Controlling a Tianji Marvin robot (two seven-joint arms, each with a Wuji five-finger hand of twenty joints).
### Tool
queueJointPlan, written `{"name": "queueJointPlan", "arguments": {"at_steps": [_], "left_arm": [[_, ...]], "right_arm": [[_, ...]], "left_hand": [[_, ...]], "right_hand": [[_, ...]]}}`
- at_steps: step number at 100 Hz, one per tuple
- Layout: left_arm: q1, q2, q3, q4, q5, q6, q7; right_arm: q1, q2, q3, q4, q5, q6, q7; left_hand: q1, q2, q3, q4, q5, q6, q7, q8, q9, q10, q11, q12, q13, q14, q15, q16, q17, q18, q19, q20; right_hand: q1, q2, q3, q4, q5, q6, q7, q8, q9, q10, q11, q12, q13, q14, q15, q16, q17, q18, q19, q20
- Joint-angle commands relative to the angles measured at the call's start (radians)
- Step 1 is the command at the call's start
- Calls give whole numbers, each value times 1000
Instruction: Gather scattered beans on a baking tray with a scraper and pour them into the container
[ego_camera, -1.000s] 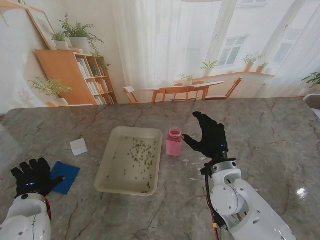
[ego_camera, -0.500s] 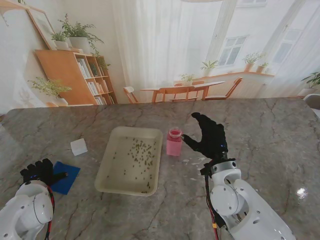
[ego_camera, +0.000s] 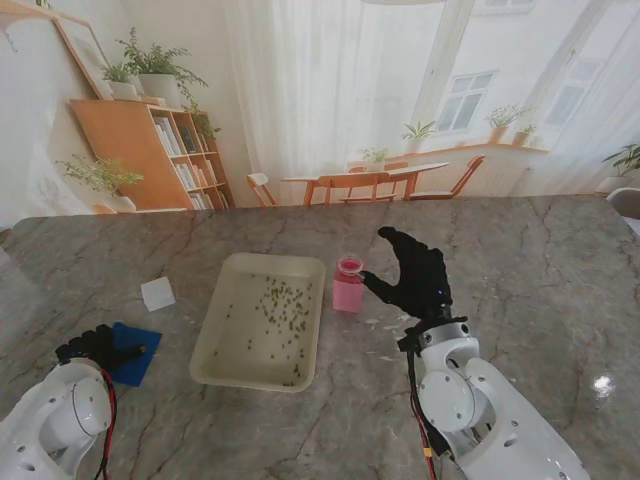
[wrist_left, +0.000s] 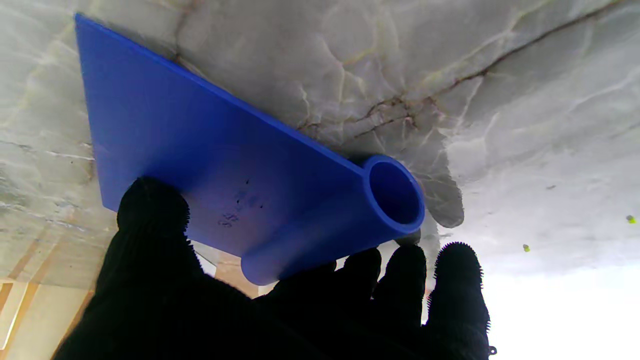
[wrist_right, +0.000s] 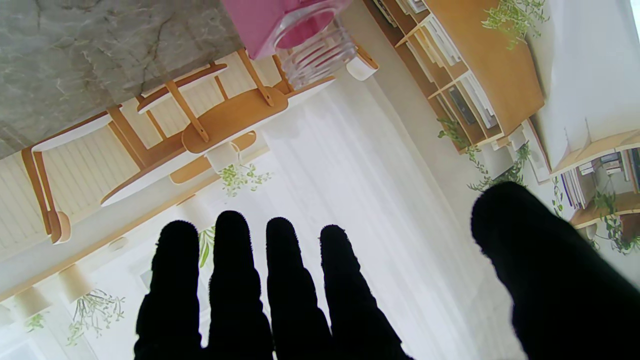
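A: Looking at your left hand first: where does the scraper lie?

B: On the bench, at your near left corner, right under that hand. In the left wrist view the thumb rests on the flat blue blade, and the other fingers reach the tubular handle. The fingers have not actually clamped it; the blade seems to lie on the marble.

A: And your right hand?

B: Spread wide and holding nothing. It stands upright just to the right of the pink container, thumb tip near its side, but you cannot tell whether it touches. The right wrist view shows four straight fingers with the thumb well apart, and the container's clear threaded mouth at the edge of the picture.

A: Where are the beans?

B: Scattered in the cream baking tray, which sits between your two hands, mostly over its middle and far half, a few by the near right corner. The container stands just beside the tray's far right corner.

A: Anything else around?

B: A small white block lies on the bench between scraper and tray, farther from you than the scraper. A few small pale patches show on the marble near your right wrist.
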Motion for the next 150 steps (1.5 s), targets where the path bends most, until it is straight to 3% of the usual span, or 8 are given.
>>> {"name": "queueJointPlan", "arguments": {"at_steps": [1, 28, 43, 48, 58, 88, 116, 150], "left_arm": [[5, 1, 16, 15, 13, -10, -32], [-20, 20, 78, 33, 137, -1, -136], [-49, 25, 116, 61, 151, 24, -154], [-58, 26, 128, 72, 155, 30, -152], [-73, 28, 147, 87, 162, 40, -159], [-94, 28, 174, 112, 151, 71, -147], [-62, 17, 143, 110, 210, 17, -43], [-7, 1, 76, 57, 242, -67, 100]], "right_arm": [[-1, -1, -1, 1, 1, -1, 12], [-2, -3, 2, 1, 4, 6, 9], [-4, -3, 6, -1, 6, 7, 8], [-5, -4, 8, -2, 6, 9, 7], [-8, -4, 12, -3, 7, 11, 5], [-12, -5, 17, -5, 8, 13, 1], [-15, -6, 21, -6, 10, 16, -5], [-19, -8, 26, -7, 13, 17, -9]], "left_hand": [[-9, -73, 17, 49, -27, 42, -1, -5, 54, -31, 29, 20, 31, 23, 27, 21, 11, 19, 48, -20], [160, -167, 45, 52, 140, 5, 79, 66, 333, -91, 221, 363, 407, -55, 360, 393, 328, -15, 640, 243], [186, -202, 98, 42, 293, -50, 159, 162, 458, -144, 399, 546, 574, -138, 566, 563, 560, -130, 842, 234], [98, -262, 317, 14, 363, -81, 199, 204, 481, -164, 477, 610, 616, -183, 632, 614, 622, -170, 907, 210], [100, -294, 404, 1, 461, -131, 302, 286, 506, -211, 643, 735, 662, -274, 758, 691, 707, -232, 991, 223], [515, -350, 129, 49, 327, -234, 953, 772, 497, -388, 1051, 1064, 642, -458, 1136, 760, 721, -296, 1180, 361], [533, -196, 113, 51, 220, -293, 1218, 1059, 423, -424, 1160, 1078, 555, -450, 1248, 753, 588, -277, 1282, 411], [553, -165, 107, 24, 106, -262, 1246, 1137, 296, -384, 871, 990, 366, -228, 795, 617, 379, -95, 950, 384]], "right_hand": [[-3, 17, -30, 37, 19, -19, 9, -17, 9, -23, 12, -5, 11, -8, 2, 19, 4, 10, -7, -2], [-3, 20, -33, 38, 24, -29, 15, -19, 11, -23, 13, -5, 13, -9, 3, 21, 7, 12, -7, -1], [-3, 22, -36, 38, 27, -39, 19, -20, 12, -21, 11, -6, 13, -8, 1, 21, 7, 12, -7, 0], [-2, 22, -36, 38, 28, -40, 20, -20, 13, -21, 11, -6, 13, -9, 1, 21, 7, 12, -7, 0], [-2, 23, -38, 38, 31, -44, 24, -20, 12, -21, 9, -6, 14, -9, 1, 22, 7, 12, -8, 0], [-1, 25, -40, 39, 42, -46, 31, -23, 14, -18, 6, -6, 13, -10, 0, 23, 7, 12, -8, 1], [-1, 29, -43, 39, 51, -47, 36, -25, 12, -18, 4, -6, 11, -10, 0, 24, 6, 12, -10, 1], [0, 33, -49, 39, 54, -51, 40, -28, 11, -18, 4, -5, 12, -10, 1, 25, 6, 11, -13, 3]]}}
